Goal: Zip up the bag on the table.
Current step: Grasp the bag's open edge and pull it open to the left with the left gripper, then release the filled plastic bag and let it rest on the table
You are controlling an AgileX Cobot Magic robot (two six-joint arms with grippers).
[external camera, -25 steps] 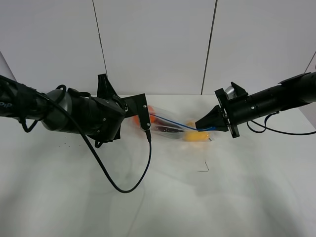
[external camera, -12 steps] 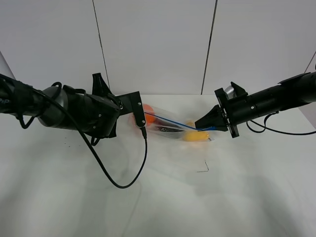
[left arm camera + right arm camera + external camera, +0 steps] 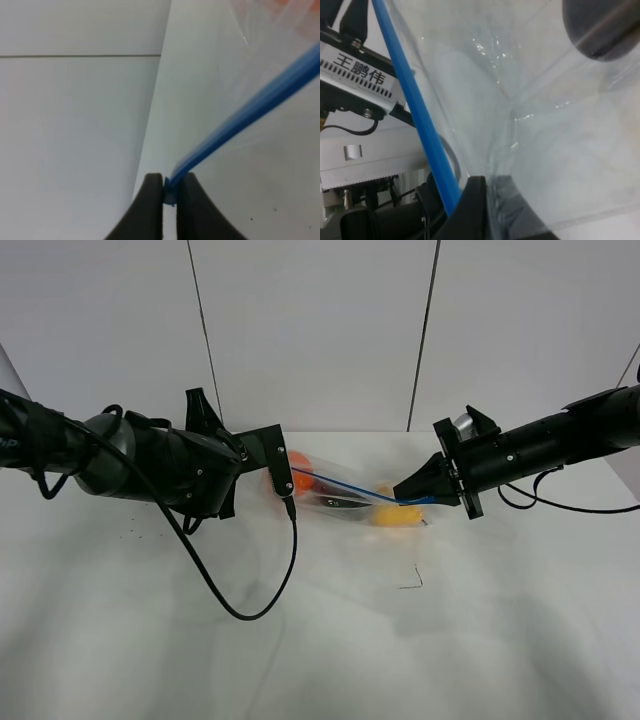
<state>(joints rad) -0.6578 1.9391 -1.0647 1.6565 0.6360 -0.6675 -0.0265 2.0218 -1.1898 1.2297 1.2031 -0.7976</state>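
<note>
The clear bag (image 3: 345, 502) is at the far middle of the white table (image 3: 320, 660), toward 12 o'clock, stretched between the two arms. Inside it, an orange thing (image 3: 301, 471) lies at the 9 o'clock end. A yellow thing (image 3: 396, 516) lies at the 3 o'clock end, with a dark thing (image 3: 345, 505) between them.

The left end effector (image 3: 170, 192) is pressed together on the blue zip strip (image 3: 240, 125). The right end effector (image 3: 405, 497) pinches the bag's 3 o'clock end.

A black cable (image 3: 245, 612) loops over the table at 7 o'clock from the bag. A small dark mark (image 3: 411, 581) lies at 5 o'clock.
</note>
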